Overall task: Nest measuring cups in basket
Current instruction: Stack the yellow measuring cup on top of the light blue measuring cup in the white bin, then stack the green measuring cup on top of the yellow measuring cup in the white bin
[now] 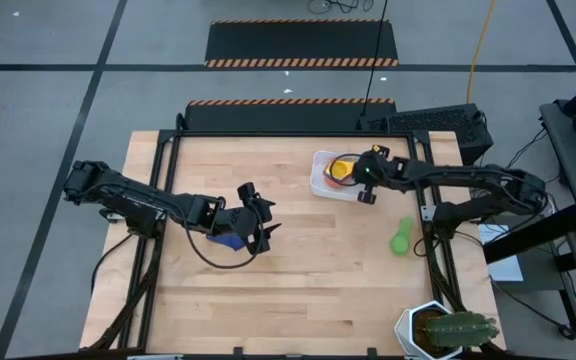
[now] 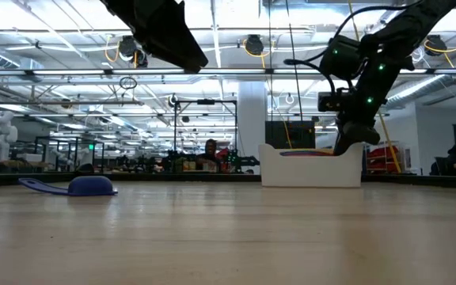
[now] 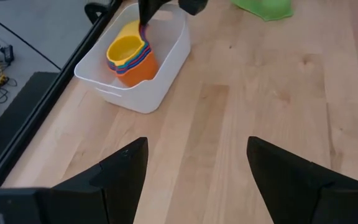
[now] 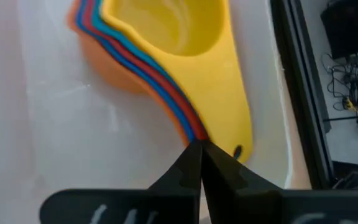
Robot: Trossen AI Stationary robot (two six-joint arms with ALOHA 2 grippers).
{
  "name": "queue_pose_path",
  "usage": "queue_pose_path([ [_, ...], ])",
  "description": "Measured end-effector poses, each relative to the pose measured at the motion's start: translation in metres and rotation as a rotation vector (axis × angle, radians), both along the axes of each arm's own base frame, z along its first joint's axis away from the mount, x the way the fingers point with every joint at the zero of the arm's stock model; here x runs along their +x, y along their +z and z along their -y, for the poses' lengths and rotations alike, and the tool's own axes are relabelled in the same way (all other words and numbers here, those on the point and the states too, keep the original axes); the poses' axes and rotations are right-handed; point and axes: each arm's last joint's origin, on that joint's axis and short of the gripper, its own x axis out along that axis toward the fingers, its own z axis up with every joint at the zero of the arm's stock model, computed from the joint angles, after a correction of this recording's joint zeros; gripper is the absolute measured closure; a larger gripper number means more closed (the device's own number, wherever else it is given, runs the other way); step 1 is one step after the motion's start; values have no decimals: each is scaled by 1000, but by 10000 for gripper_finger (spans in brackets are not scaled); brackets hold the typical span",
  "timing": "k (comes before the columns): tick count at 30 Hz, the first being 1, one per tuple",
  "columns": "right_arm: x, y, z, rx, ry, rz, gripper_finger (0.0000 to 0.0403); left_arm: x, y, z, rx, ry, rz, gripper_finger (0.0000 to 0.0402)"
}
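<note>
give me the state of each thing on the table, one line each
basket: upright, holds the nested stack
nested stack: yellow cup on top, orange outermost
navy cup: loose on the table, upside down
green cup: loose on the table
left gripper: open, over bare table
right gripper: shut at the stack's handles

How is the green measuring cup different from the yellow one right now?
The green measuring cup lies alone on the bare table, outside the basket; the yellow measuring cup sits inside the basket, nested on top of the stacked cups. No gripper is near the green cup, while the right gripper is shut at the handles of the stack under the yellow cup. Both are small plastic scoops with flat handles.
</note>
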Motion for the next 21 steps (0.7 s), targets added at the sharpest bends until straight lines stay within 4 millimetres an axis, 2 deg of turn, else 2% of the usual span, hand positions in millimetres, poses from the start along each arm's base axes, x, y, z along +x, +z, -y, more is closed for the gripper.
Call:
queue_pose_path([
  [6,-3,0,5,-4,-18,-6,403,0,0,0,0,0,1,128],
  [10,0,2,1,-10,3,14,403,0,0,0,0,0,1,128],
  [14,4,10,-12,-21,46,74,403,1,-1,0,1,1,-2,128],
  [21,7,33,-50,55,69,290,403,8,-10,0,10,-3,-16,128],
])
